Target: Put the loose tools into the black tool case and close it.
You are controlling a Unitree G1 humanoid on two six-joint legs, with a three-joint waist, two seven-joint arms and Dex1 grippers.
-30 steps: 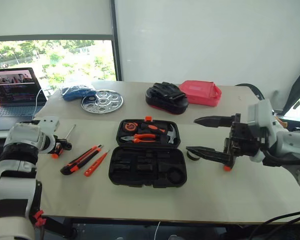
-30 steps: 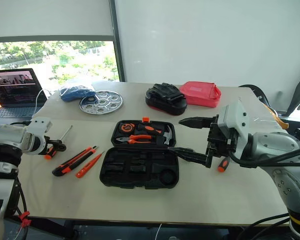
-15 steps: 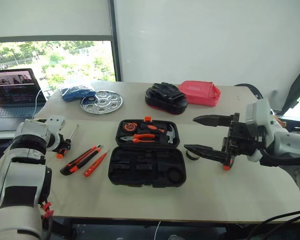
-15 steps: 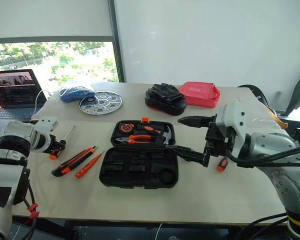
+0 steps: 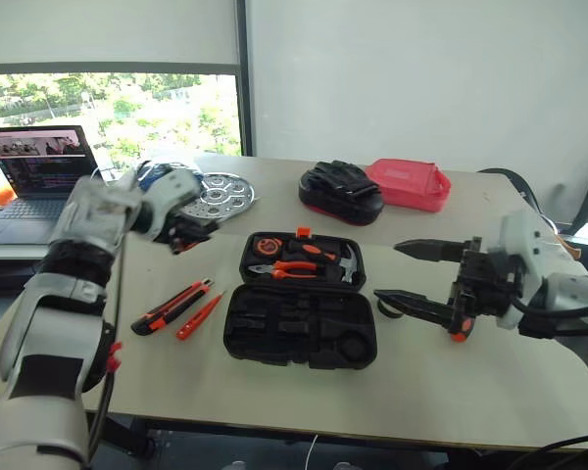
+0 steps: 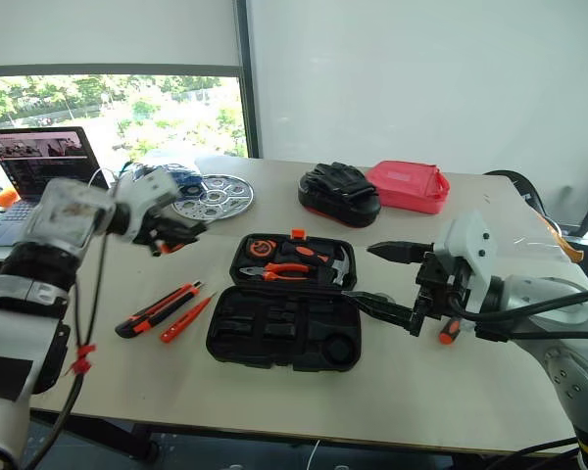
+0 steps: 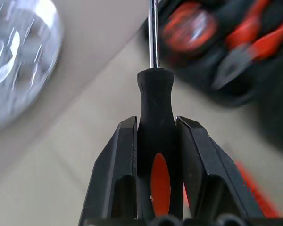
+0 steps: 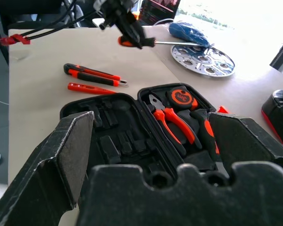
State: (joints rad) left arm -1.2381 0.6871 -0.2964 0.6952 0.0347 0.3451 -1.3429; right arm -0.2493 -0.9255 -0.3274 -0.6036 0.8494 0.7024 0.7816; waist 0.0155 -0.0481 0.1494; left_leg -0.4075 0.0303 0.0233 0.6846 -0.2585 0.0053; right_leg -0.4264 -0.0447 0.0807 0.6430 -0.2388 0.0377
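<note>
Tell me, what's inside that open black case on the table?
In the tool case, the far half holds an orange tape measure, orange-handled pliers and a hammer. The near half shows empty moulded slots. Whatever lies beneath those tools is covered.

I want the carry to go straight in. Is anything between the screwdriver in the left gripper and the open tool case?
Nothing visible. The left gripper holds the screwdriver in the air beside the tool case, with bare table between. The utility knife and pen-like tool lie nearer the robot, off that line.
</note>
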